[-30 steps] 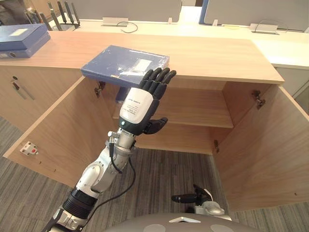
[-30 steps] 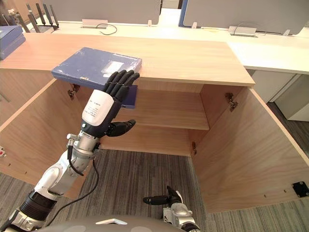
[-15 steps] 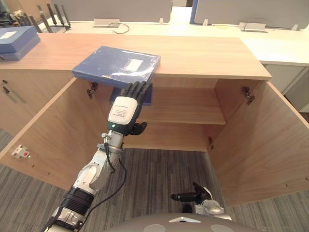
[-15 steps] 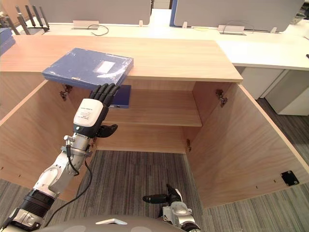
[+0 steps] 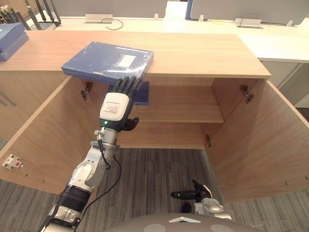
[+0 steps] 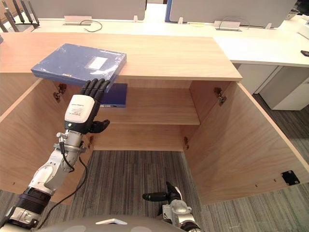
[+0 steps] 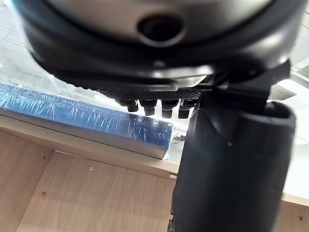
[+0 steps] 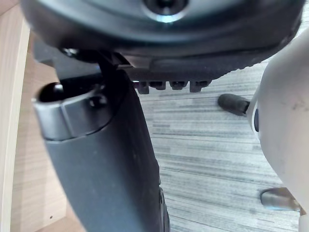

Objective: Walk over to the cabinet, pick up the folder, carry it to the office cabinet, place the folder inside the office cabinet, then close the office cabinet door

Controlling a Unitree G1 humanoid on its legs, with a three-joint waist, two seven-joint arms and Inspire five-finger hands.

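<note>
A blue folder point(image 5: 104, 60) wrapped in clear film lies flat on the wooden cabinet top point(image 5: 203, 53), its front edge jutting out over the open cabinet. My left hand point(image 5: 115, 107) is raised in front of the cabinet, open, with straight fingers pointing up. Its fingertips are just in front of the folder's overhanging front edge point(image 7: 87, 118); whether they touch it I cannot tell. My right hand point(image 5: 190, 195) hangs low over the carpet, open and holding nothing.
Both cabinet doors stand wide open, the left door point(image 5: 43, 130) beside my left arm and the right door point(image 5: 260, 140) far out. On the inner shelf point(image 5: 178, 104) lies a second blue folder point(image 5: 141, 94). A third blue folder point(image 5: 9, 38) sits at the top's far left.
The whole view has shifted. My left hand has dropped a little, from the folder's front right corner to just in front of its front edge. The folder has stayed in place.
</note>
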